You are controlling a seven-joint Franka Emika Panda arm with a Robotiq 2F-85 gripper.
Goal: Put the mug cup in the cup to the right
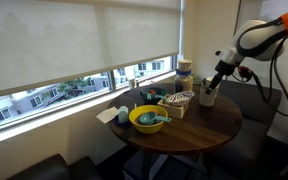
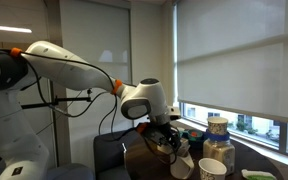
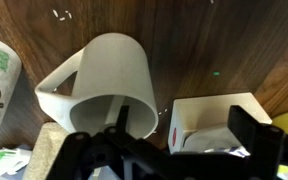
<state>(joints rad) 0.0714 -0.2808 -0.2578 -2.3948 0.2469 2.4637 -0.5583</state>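
Observation:
The cream-white mug [image 3: 106, 80] stands on the dark wooden table [image 3: 214, 40], its handle to the left in the wrist view. My gripper [image 3: 184, 125] is open just above it. One finger reaches inside the mug's rim and the other is far off over a white box [image 3: 209, 112]. In an exterior view the gripper [image 1: 216, 80] hangs over pale cups [image 1: 206, 97] at the table's edge. Another pale cup [image 2: 212, 170] stands beside the gripper [image 2: 166, 140]; I cannot tell whether it is the beige cup.
A yellow bowl [image 1: 149, 119] with a blue utensil sits toward the left edge of the round table. A patterned box [image 1: 176, 101] and a stacked blue-patterned container [image 1: 184, 72] stand toward the window. A tan object [image 3: 46, 150] lies at the lower left in the wrist view.

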